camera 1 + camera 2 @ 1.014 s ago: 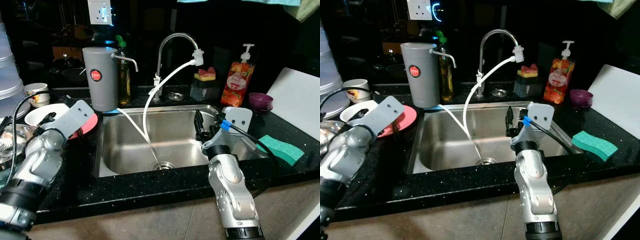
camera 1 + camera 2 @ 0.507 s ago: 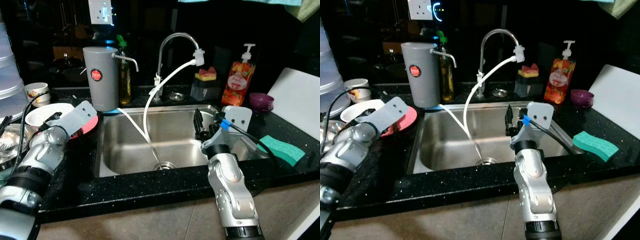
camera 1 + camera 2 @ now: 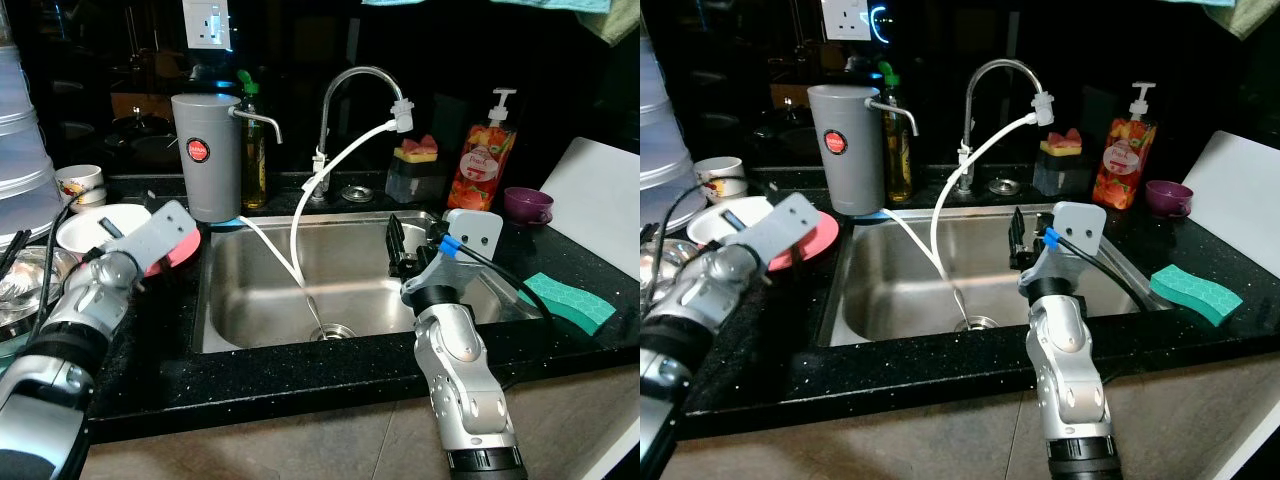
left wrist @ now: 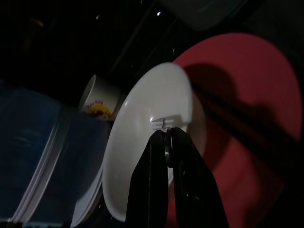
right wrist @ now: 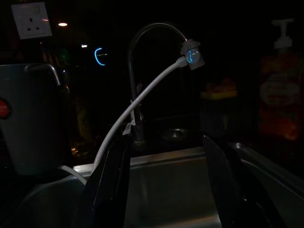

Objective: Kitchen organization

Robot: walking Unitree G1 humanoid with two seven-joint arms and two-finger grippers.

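Dark kitchen counter [image 3: 300, 375] around a steel sink [image 3: 340, 285]. Left of the sink, left gripper [image 4: 166, 142] pinched onto fork over white bowl. Above the sink, right gripper [image 5: 166, 175] spread wide, holding nothing.

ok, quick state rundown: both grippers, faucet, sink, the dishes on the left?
left gripper: shut, holding a fork, over the white bowl.
right gripper: open, empty, above the sink.
faucet: no water running, white hose attached at the spout.
sink: no dishes in it, hose end at the drain.
white bowl: upright, on the counter.
red plate: flat, beside the bowl.
green sponge: lying flat on the counter.
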